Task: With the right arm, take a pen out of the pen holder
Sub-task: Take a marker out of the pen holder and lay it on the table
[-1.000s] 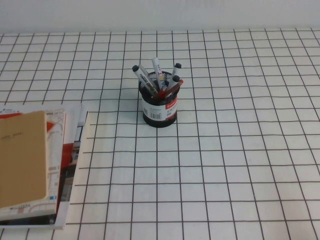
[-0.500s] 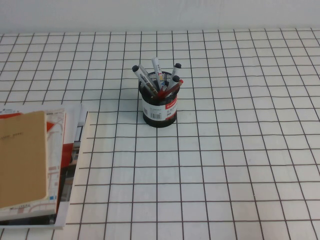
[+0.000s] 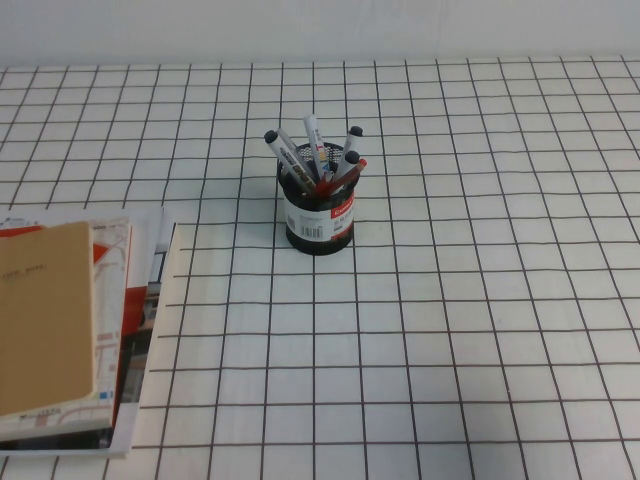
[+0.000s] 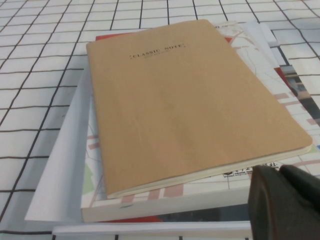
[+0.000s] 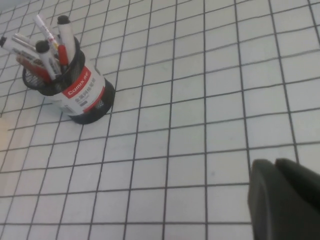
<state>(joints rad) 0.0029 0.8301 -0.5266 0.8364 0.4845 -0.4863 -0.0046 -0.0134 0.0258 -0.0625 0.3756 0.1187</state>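
Pen holder upright near table centre, pens all inside. None out, so task looks barely begun: reach, grasp and lift all left.

Right gripper pressed together, empty, well apart from holder.

Left gripper pressed together, empty, near tan notebook.

High view shows 0 arms; only 2 wrist views show grippers.

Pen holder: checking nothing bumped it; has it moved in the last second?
No. The pen holder sits on the same tablecloth squares. The left gripper hovers by the notebook; the right gripper hovers clear of the holder.
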